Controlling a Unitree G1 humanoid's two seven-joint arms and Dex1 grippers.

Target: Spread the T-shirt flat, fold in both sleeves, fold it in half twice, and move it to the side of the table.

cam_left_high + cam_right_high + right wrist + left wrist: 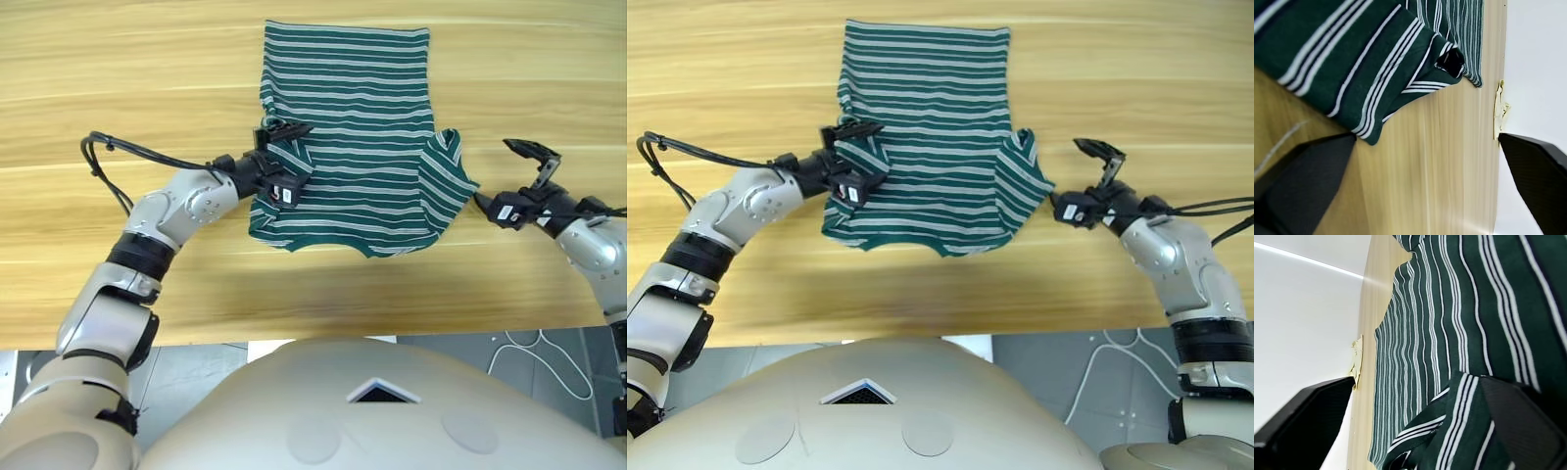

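The wooden counter (pixel 118 59) carries a dark green T-shirt (pixel 362 117) with thin white stripes. It lies between the two grippers, its body running away from them toward the counter's far edge. The body is mostly flat, with the neckline at the near edge.

The left gripper (pixel 297 162) sits over the shirt's left edge with its fingers wide apart. The left sleeve (pixel 1449 431) is bunched in the gap between them and turned inward onto the body, draped against one finger but not pinched. That placement suggests the sleeve fold on this side is at the laying-down point, not mid-carry.

The right gripper (pixel 495 173) is low over bare counter, also spread wide and holding nothing. The right sleeve (pixel 446 166) lies just in front of its fingertips, its pointed corner almost reaching the lower finger. The sleeve sticks out past the body and is rumpled, with one fold standing up. The gripper looks lined up to take that corner and bring it inward, so judging by this the task is in its sleeve-folding stage, and the halving folds are not yet done.
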